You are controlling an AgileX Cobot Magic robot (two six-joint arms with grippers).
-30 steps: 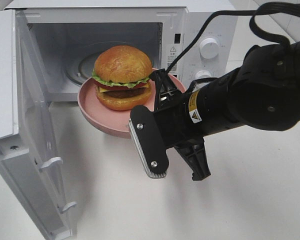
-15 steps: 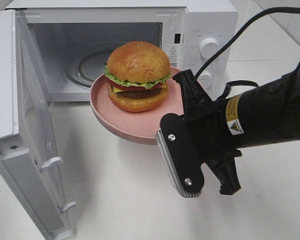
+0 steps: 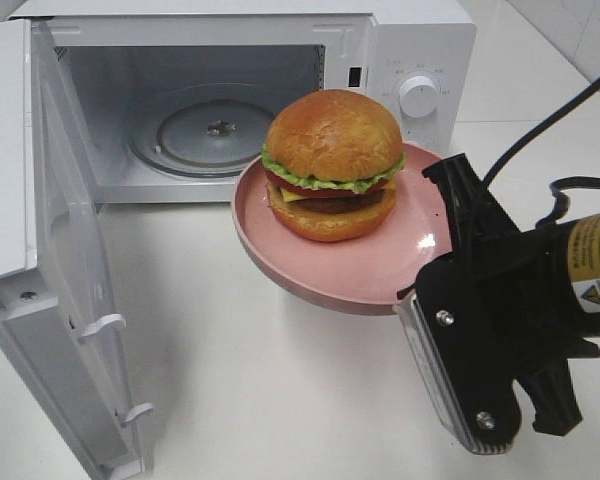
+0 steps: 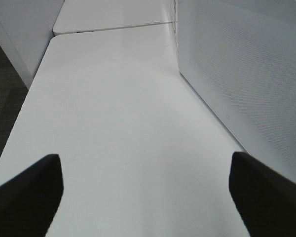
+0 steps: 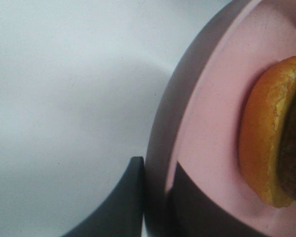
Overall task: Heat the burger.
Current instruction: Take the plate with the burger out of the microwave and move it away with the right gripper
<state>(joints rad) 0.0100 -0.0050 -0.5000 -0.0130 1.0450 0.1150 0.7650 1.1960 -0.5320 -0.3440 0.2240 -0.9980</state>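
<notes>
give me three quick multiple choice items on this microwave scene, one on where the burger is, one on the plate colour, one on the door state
1. Where is the burger?
A. on the plate held outside the microwave
B. on the turntable
C. on the table

2. What colour is the plate?
A. white
B. pink
C. blue

3. How is the microwave door?
A. shut
B. removed
C. swung open

Answers:
1 A, the right gripper clamps the plate's rim, and the glass turntable is bare.
2 B, the rim and bowl are pink.
3 C, the cavity is exposed.
</notes>
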